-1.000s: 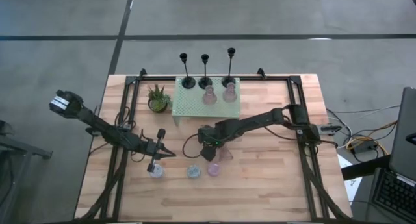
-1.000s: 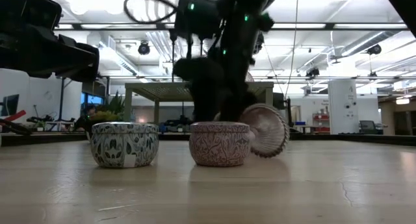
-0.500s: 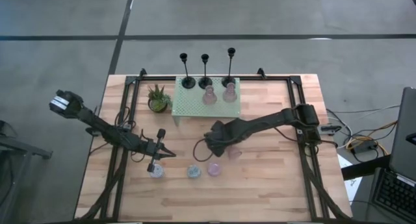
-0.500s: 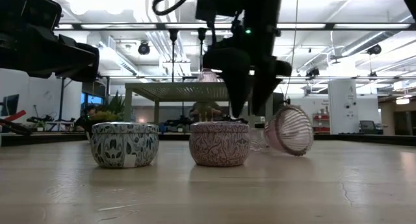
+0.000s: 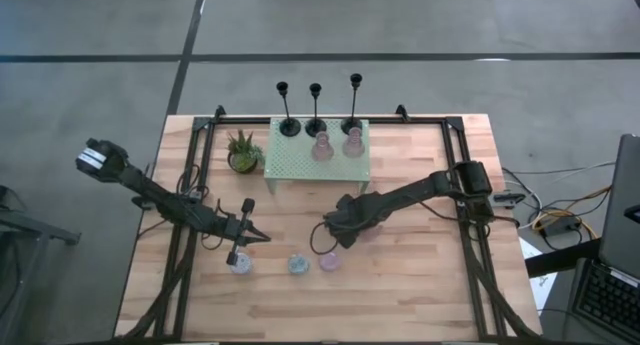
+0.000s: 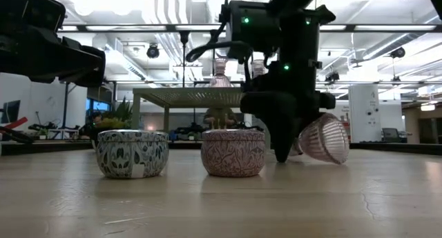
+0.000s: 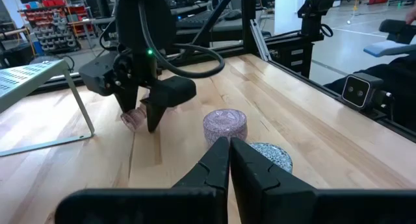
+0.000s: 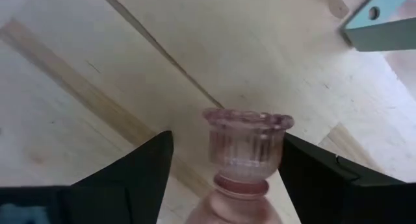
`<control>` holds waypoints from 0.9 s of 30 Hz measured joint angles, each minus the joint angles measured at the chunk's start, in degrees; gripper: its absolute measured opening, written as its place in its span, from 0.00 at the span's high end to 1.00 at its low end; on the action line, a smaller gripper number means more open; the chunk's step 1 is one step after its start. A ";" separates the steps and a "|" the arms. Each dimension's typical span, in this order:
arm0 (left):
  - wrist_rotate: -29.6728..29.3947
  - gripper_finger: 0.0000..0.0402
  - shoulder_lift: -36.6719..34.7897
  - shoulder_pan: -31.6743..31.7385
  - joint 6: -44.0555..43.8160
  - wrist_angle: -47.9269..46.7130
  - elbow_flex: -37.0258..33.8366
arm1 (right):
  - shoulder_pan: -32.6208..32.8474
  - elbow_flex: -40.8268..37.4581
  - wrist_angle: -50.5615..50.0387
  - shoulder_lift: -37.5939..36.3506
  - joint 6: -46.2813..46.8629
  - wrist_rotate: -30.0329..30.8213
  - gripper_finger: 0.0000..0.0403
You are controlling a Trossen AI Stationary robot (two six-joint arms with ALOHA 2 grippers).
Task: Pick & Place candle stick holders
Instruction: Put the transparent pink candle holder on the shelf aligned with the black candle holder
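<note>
Right wrist view: pink glass holder (image 8: 247, 143) lies tipped on its side on the table, between the spread fingers of the right gripper (image 8: 227, 160), long axis running straight out ahead of the wrist, cup rim farthest away. Fingers wide apart, no contact seen, nothing gripped. High view puts the right gripper (image 5: 340, 228) mid-table, just behind the pink tin (image 5: 329, 260). Left gripper (image 5: 262, 239) is shut, empty, parked nearby. Judgement: right arm nearer; closing across the stem should take it.
</note>
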 joint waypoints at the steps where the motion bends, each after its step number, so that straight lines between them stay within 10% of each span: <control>1: -0.01 0.96 0.00 -0.01 0.00 0.00 0.00 | 0.00 -0.44 0.50 -0.04 0.15 -0.47 0.35; 27: -0.01 0.96 0.00 0.00 0.00 -0.02 0.00 | 1.60 1.30 7.95 0.15 -5.83 -1.51 0.69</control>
